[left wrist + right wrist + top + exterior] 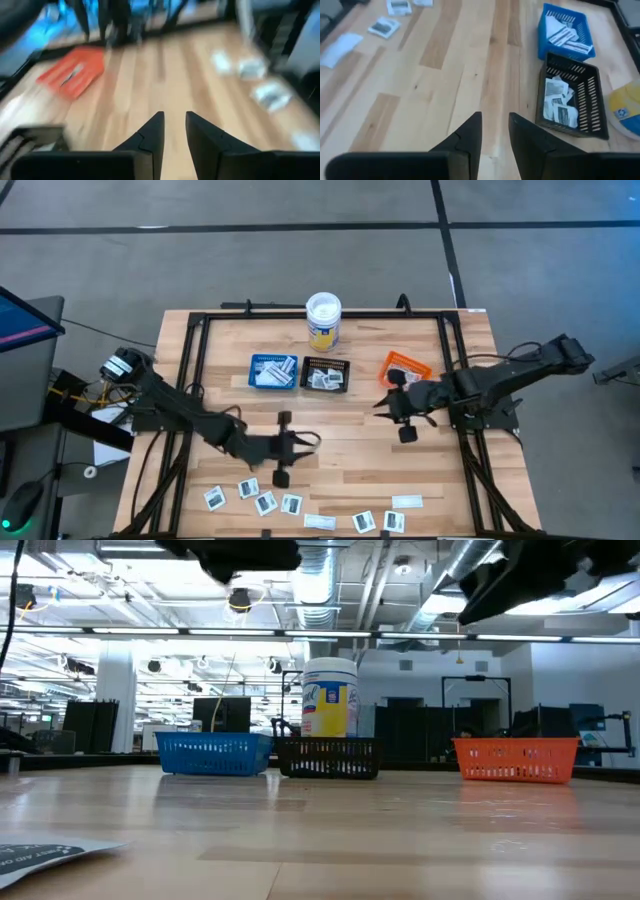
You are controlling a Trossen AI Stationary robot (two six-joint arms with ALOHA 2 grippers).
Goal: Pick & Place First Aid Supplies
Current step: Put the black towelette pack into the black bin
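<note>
Several small flat paper packets lie loose near the table's near edge (266, 503), flat on the wood; more lie in the blue tray (273, 372) and the black tray (327, 375). My left gripper (308, 442) hovers over the table's middle, above and beyond the loose packets, its fingers a narrow gap apart (174, 125) and holding nothing. My right gripper (385, 402) hangs near the orange tray (405, 367), also slightly open (495, 127) and holding nothing. In the right wrist view, strip packets fill the blue tray (565, 32) and squarish ones the black tray (572, 97).
A white-lidded, yellow-labelled tub (323, 320) stands behind the trays at the far edge. A dark frame (190, 340) runs around the tabletop. Bare wood lies between the trays and the loose packets. One packet (40, 855) shows close by in the low view.
</note>
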